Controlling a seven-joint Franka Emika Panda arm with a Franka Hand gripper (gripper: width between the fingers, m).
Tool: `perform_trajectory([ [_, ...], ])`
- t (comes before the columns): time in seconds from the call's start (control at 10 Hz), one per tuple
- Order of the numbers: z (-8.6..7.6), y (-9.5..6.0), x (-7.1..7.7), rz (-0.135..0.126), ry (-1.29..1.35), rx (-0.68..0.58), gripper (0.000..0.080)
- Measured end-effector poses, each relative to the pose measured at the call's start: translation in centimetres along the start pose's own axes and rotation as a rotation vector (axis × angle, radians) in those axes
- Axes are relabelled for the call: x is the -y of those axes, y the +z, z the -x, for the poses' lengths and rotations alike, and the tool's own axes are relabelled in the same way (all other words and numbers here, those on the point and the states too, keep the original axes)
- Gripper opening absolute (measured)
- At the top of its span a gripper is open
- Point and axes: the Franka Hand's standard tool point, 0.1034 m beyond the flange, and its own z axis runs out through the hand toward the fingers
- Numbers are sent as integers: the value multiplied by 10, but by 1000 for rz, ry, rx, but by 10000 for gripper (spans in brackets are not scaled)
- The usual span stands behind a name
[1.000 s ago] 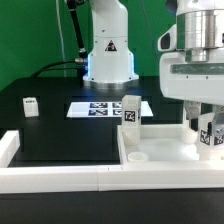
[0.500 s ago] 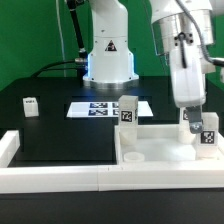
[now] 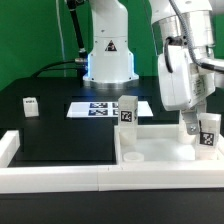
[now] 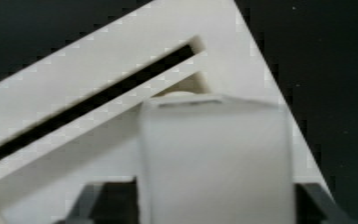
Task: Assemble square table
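1. Since the picture a second ago, the arm (image 3: 183, 70) has swung from standing straight above the slab's corner at the exterior view's right to a tilted pose, and the leg under it has shifted only slightly.

2. On the black counter (image 3: 60, 135) the square tabletop (image 3: 160, 148) lies flat at the exterior view's right, pushed against the low white border wall (image 3: 60, 178). An open round socket (image 3: 136, 157) shows at its near corner.

3. The marker board (image 3: 100, 108) lies fixed further back, in front of the robot's base.

4. One leg (image 3: 128, 111) stands upright at the tabletop's far corner, tag toward the camera. A second leg (image 3: 208, 130) stands upright at the corner on the exterior view's right, directly beneath the gripper (image 3: 197, 128). A third small leg (image 3: 30, 104) sits well apart, toward the exterior view's left on the counter.

5. The wrist view shows that leg's white body (image 4: 202, 150) filling the space between two dark fingertips (image 4: 87, 200), with the slab beyond it; the jaws look clenched on it, though the contact itself is not sharp enough to be certain.

6. The relation that matters: the leg's long axis runs vertical, in line with the jaws and straight over its corner socket, so I judge the coming move to be opening the jaws to let go of the leg.
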Motion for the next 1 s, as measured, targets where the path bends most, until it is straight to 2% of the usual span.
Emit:
perform_trajectory([
  [0.1,8,0,-4,56,-181,-31,514],
  [0.2,15,-2,-3,75,-357,-41,514],
  [0.3,22,-4,-3,83,-508,-48,627],
  [0.5,17,-3,0,84,-653,-52,644],
  [0.7,17,-4,2,94,-1036,-70,648],
  [0.9,12,0,4,117,-1360,-69,649],
  [1.0,16,1,0,126,-1386,-77,649],
])
